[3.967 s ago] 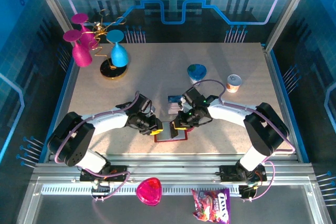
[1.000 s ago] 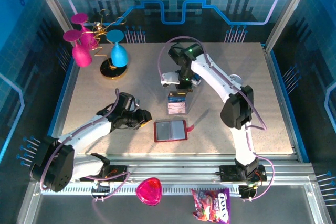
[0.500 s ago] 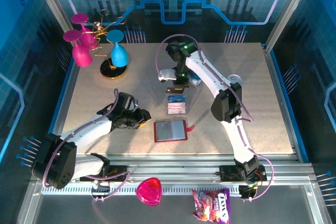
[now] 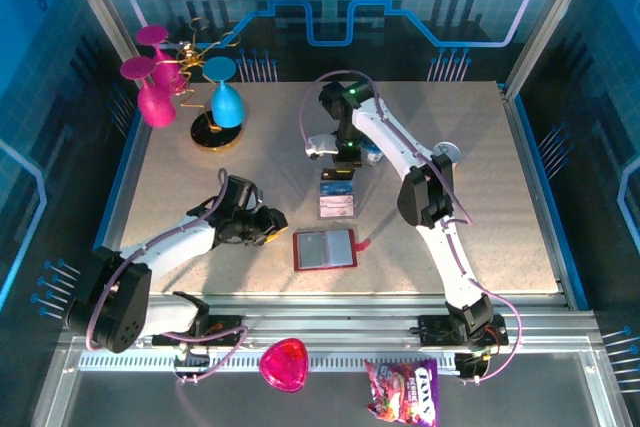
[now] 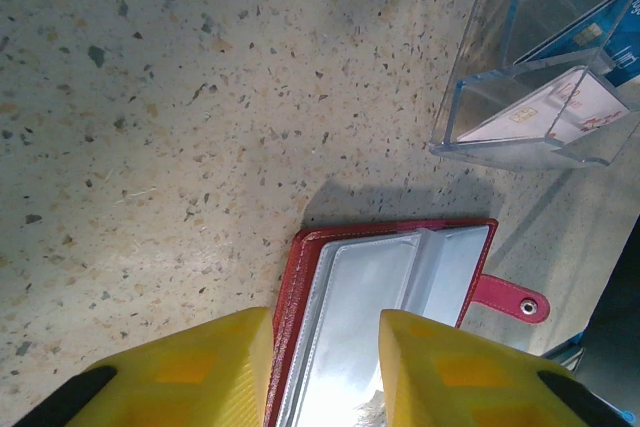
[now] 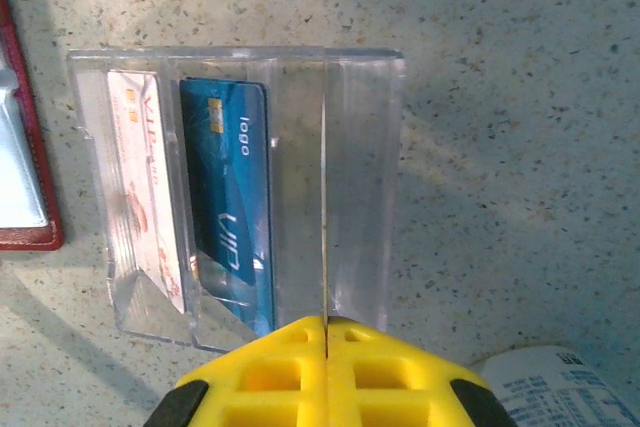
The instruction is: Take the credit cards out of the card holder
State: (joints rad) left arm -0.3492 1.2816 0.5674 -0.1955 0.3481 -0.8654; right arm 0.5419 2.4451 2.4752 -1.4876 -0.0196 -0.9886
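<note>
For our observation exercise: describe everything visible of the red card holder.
The card holder is a small dark red folding wallet, lying open and flat on the speckled table, greyish clear pockets upward, apparently empty. A red snap tab with a metal stud sticks out sideways. The clear stand sits just beyond it, not touching.

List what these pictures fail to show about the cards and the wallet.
- Left wrist: the card holder runs off the bottom edge behind the left gripper; glare whitens its pockets.
- Right wrist: thin line above the shut right gripper, card edge or clear stand divider, unclear.
- Top external: cards in the stand, too small to read.
</note>
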